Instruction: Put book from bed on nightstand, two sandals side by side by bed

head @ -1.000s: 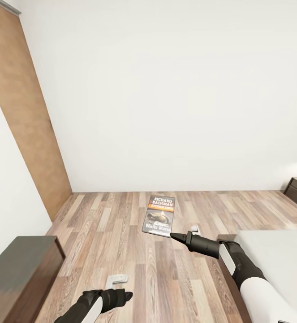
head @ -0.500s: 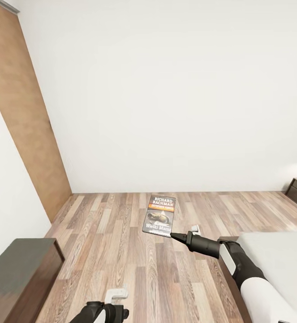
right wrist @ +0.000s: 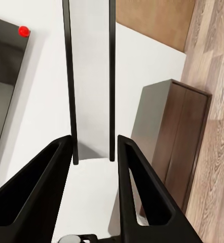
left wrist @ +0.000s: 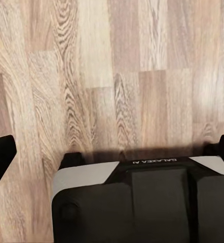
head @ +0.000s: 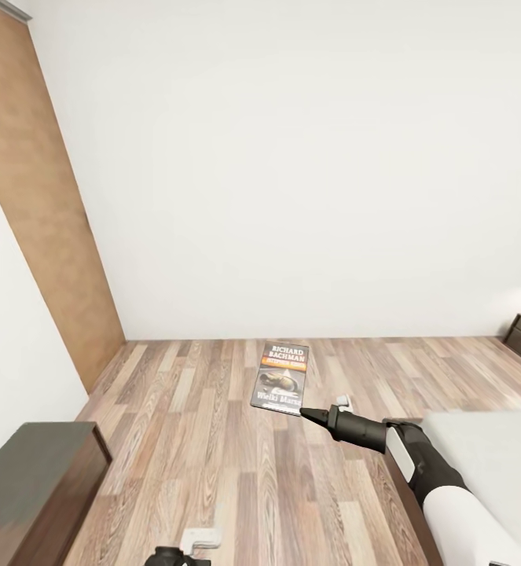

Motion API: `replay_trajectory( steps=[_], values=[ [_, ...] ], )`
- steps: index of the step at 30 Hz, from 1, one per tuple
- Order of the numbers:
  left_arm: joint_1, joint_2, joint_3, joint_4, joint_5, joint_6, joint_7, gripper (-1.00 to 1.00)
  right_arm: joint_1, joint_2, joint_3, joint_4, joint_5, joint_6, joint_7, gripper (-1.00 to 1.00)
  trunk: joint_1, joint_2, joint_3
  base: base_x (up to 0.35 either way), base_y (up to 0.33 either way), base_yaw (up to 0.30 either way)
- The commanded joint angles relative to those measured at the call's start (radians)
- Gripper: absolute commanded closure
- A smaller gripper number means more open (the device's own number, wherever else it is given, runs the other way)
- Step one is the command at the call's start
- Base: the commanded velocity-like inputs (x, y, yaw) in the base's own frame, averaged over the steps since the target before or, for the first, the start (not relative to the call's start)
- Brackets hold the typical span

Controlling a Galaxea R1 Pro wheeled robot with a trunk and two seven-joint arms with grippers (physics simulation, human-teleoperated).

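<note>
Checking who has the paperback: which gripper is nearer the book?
Right. The right gripper is shut on the book, pinching its lower edge above the floor. The left gripper hangs low, well apart from it.

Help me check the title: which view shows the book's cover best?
The head view: the book faces the camera, its lettering and orange band legible, held by the right gripper at its lower corner. The right wrist view shows it edge-on between the fingers, no cover visible. The left wrist view shows wood floor.

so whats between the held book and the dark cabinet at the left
Only bare wood floor in the head view; the book hangs from the right pincer, clear of the cabinet.
</note>
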Motion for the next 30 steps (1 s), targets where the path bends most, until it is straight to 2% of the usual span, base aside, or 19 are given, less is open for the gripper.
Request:
replay_trajectory(
  steps=[1,8,13,19,30],
  values=[
    [-0.001,0.000,-0.008,0.010,0.007,-0.005,0.012,-1.00,-0.001,-0.001,-0.002,0.000,-0.003,0.005,0.001,1.00,0.001,-0.002,-0.002,0.244,0.047,0.000],
    [-0.001,-0.004,-0.008,0.083,-0.035,-0.049,0.026,-1.00,-0.001,-0.003,-0.003,0.001,-0.003,0.005,0.001,1.00,0.001,-0.002,-0.002,0.304,0.021,0.000],
    [-0.001,-0.004,-0.007,0.117,-0.050,-0.083,0.035,-1.00,-0.001,-0.005,-0.003,0.001,-0.002,0.005,0.001,1.00,0.001,-0.002,-0.002,0.335,0.015,0.000],
    [0.000,-0.004,-0.007,0.157,-0.057,-0.121,0.076,-1.00,-0.001,-0.008,-0.004,0.002,-0.001,0.005,0.000,1.00,0.001,-0.002,-0.002,0.345,0.048,0.000],
    [0.002,0.000,-0.008,0.202,-0.060,-0.161,0.102,-1.00,-0.001,-0.007,-0.003,0.002,-0.001,0.005,0.000,1.00,0.001,-0.002,-0.002,0.349,0.064,0.000]
  ],
)
